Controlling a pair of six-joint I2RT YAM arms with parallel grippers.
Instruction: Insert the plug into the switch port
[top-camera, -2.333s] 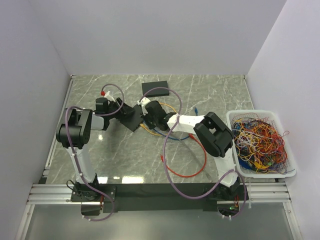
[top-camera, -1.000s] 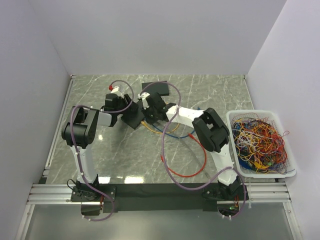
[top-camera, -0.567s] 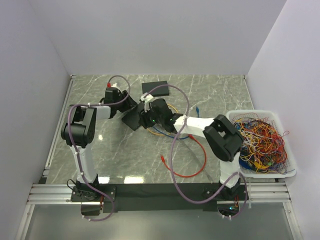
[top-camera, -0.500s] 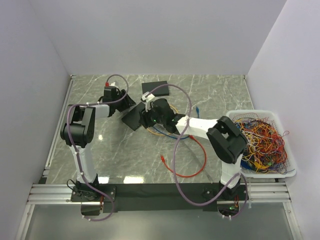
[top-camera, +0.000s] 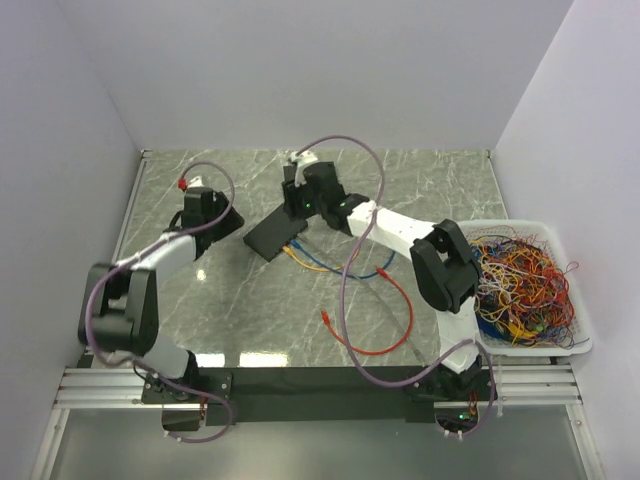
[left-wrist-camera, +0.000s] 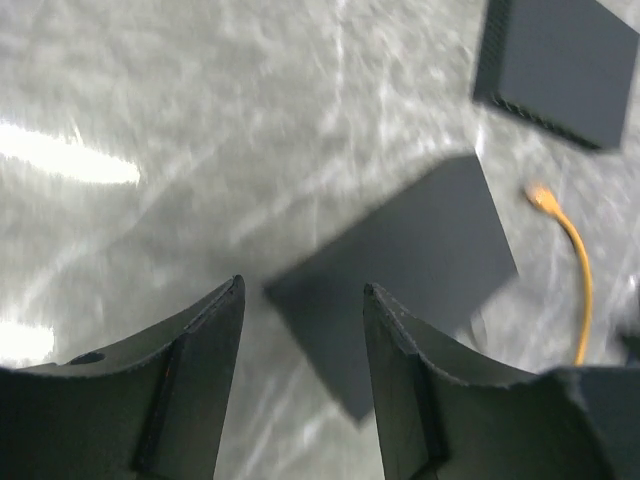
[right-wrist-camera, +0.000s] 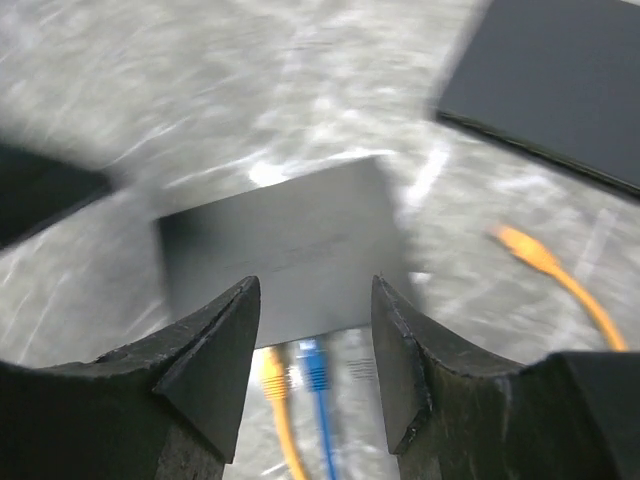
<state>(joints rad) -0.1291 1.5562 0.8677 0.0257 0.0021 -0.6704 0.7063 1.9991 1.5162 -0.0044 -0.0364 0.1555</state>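
The right gripper (right-wrist-camera: 315, 285) hung over the switch (right-wrist-camera: 285, 250), its fingers apart and empty. A blue plug (right-wrist-camera: 312, 358) and a yellow plug (right-wrist-camera: 272, 375) sat side by side against one edge of the switch. Left of the switch, the left gripper (left-wrist-camera: 302, 290) was spread too, holding nothing.
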